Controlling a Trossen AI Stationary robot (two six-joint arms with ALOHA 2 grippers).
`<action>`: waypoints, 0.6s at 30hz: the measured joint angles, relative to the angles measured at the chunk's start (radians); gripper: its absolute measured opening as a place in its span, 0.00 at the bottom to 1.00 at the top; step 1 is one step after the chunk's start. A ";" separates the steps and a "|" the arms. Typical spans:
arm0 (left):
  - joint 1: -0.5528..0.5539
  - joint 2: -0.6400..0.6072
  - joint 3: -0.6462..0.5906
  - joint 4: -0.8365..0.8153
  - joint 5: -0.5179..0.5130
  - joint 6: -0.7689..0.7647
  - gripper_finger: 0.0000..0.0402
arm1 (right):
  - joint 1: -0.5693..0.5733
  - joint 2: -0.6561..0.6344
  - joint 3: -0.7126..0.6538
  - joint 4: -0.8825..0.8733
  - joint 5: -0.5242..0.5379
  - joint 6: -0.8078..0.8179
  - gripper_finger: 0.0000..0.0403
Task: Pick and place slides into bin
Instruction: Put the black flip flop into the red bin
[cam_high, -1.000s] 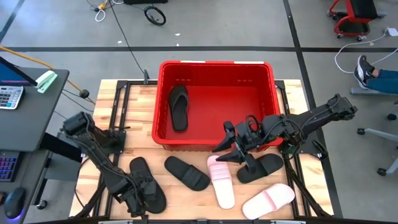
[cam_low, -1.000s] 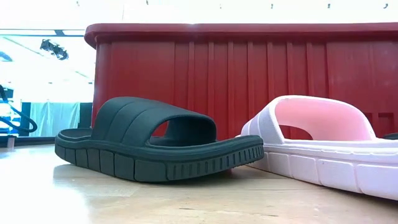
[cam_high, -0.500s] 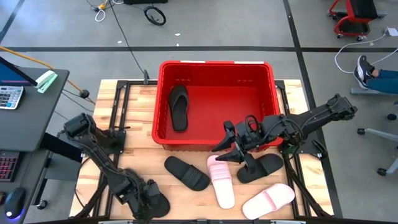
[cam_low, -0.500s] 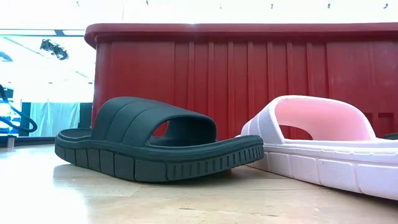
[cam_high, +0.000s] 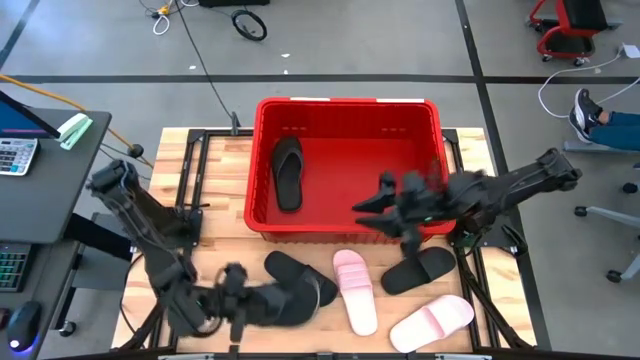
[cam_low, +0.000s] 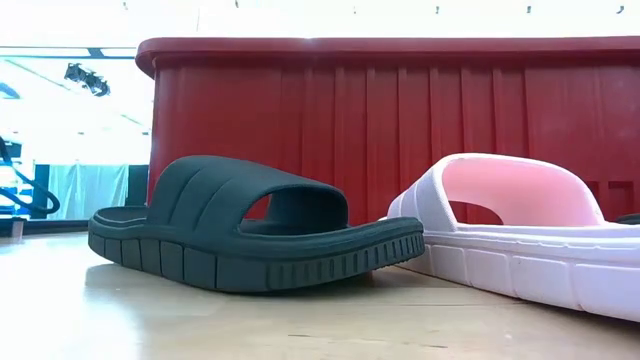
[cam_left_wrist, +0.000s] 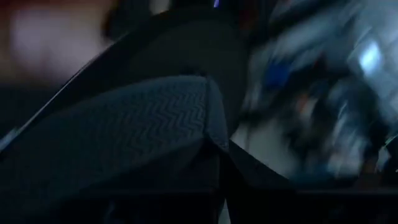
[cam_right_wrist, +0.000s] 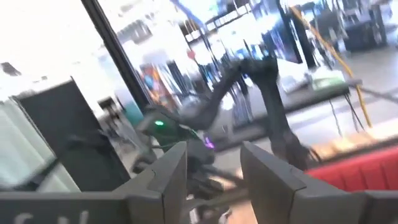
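Your left claw (cam_high: 240, 303) is clamped on a black flip-flop (cam_left_wrist: 124, 134), lifted off the worktop (cam_high: 225, 160) for carry to the red bin (cam_high: 345, 105). Right claw (cam_high: 375, 205) gapes empty at the bin's near wall, clear of the pink slide (cam_high: 355, 290).

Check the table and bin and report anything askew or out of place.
Nothing looks spilled or damaged. One black flip-flop lies flat in the red bin. Outside it, two black slides and two pink slides lie loosely scattered. The left gripper holds another black flip-flop above the table's front.
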 joint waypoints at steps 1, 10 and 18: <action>0.005 -0.016 0.000 0.063 -0.078 0.068 0.02 | 0.000 -0.023 0.000 0.004 0.000 -0.004 0.38; 0.222 -0.108 0.002 0.749 -0.234 0.990 0.01 | 0.000 -0.199 0.001 -0.026 0.000 -0.164 0.35; 0.608 -0.059 0.002 0.851 0.025 0.938 0.01 | 0.000 -0.253 0.001 -0.038 0.077 -0.313 0.34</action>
